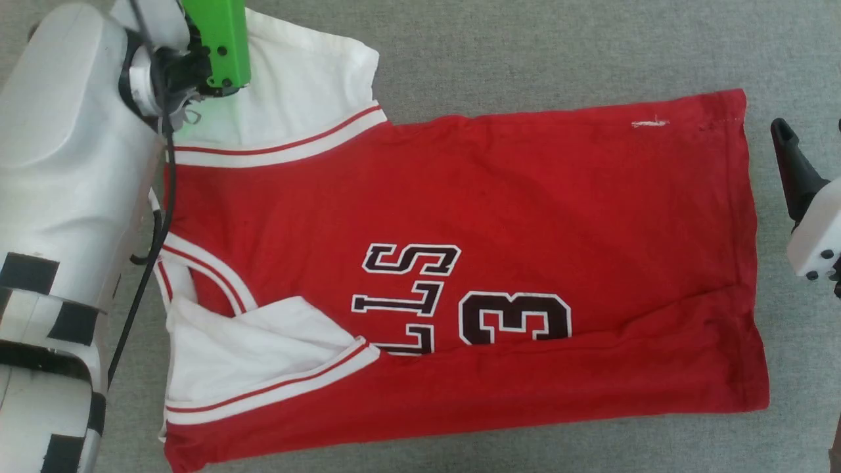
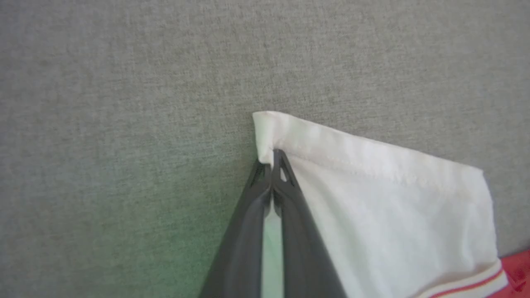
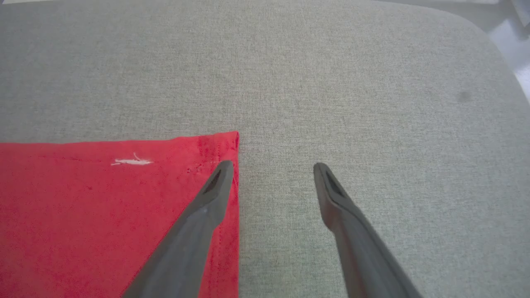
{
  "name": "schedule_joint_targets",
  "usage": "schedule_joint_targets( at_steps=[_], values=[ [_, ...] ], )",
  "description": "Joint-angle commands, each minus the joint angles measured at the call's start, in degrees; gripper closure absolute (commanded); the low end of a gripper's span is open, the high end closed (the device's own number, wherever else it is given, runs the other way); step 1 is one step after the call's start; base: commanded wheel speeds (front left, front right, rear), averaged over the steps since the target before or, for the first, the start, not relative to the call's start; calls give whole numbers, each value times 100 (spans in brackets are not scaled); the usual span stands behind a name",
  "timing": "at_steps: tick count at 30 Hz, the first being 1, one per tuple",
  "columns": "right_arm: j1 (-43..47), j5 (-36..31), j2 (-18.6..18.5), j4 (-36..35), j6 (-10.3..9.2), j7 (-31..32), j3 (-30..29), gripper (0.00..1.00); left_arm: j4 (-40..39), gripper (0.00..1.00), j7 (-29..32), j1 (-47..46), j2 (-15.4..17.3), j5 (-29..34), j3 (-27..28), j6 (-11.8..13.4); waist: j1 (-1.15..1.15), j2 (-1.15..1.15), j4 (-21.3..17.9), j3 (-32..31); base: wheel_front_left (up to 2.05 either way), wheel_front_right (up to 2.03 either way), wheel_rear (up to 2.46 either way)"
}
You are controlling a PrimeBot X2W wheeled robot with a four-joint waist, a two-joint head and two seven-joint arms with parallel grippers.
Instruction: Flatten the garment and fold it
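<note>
- On the garment (image 1: 460, 217), the folded-over lower strip covers the bottom of the black lettering and of the "3".
- The left forearm (image 1: 66, 197) hides part of the neckline.
- The left tool (image 2: 273, 159), pinched on the sleeve corner, has its fingertips hidden under its green housing (image 1: 220, 43) in the head view.
- The right tool (image 1: 811, 131) is cut off by the head view's right edge.
</note>
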Motion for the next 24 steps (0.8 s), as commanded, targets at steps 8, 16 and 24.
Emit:
schedule_joint_targets(
  at_steps=[8,16,24],
  values=[
    [-450,38,-574,49,-9,795,352,0,-369,100,-468,330,-87,-491,389,-272,0,0,330,-224,0,0,0],
    [-948,39,-1107,452,-9,2221,755,0,-890,100,-519,429,-40,-608,448,-343,0,0,649,-41,0,0,0],
    [-954,19,-1279,737,-9,2919,973,0,-1362,100,-644,460,-1,-617,468,-384,0,0,891,257,0,0,0]
  ],
)
